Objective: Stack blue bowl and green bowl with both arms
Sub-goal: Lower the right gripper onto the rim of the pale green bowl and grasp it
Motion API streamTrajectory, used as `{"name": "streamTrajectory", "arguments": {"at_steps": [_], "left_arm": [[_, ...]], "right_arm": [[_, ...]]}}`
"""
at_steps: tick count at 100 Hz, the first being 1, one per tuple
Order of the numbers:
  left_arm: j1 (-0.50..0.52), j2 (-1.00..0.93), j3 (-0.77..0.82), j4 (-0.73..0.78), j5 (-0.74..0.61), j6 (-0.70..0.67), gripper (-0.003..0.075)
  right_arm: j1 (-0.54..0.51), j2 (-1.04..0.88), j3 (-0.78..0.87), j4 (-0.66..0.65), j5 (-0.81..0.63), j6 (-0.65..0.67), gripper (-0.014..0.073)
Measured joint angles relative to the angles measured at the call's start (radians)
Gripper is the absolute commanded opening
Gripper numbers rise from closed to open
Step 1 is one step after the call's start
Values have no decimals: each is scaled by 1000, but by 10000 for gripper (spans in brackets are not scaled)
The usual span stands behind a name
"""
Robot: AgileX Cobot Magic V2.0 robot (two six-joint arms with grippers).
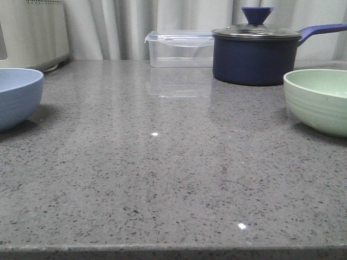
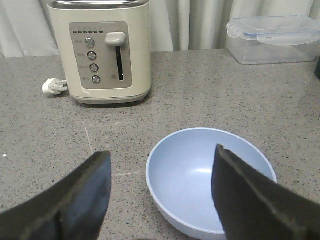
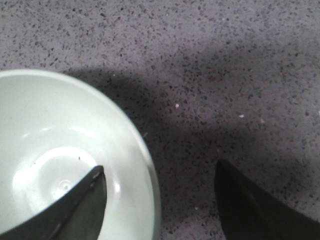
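The blue bowl [image 1: 16, 96] sits at the left edge of the grey counter; it also shows in the left wrist view [image 2: 200, 180]. My left gripper [image 2: 160, 172] is open above it, one finger over the bowl, the other over bare counter, the rim between them. The green bowl [image 1: 320, 100] sits at the right edge; it also shows in the right wrist view [image 3: 60, 165]. My right gripper [image 3: 160, 185] is open, straddling its rim: one finger inside the bowl, the other outside over the counter. Neither arm shows in the front view.
A cream toaster [image 2: 105, 50] with a plug stands behind the blue bowl, also in the front view [image 1: 32, 32]. A clear lidded box [image 1: 181, 49] and a dark navy lidded saucepan [image 1: 255, 57] stand at the back. The grey speckled counter [image 1: 162, 162] spans the middle.
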Motion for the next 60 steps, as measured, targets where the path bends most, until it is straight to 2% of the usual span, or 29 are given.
{"name": "streamTrajectory", "arguments": {"at_steps": [26,60], "left_arm": [[0,0,0,0,2,0,438],[0,0,0,0,9,0,438]], "right_arm": [[0,71,-30,2,3,1,461],[0,84,-38,2,7,1,111]]}}
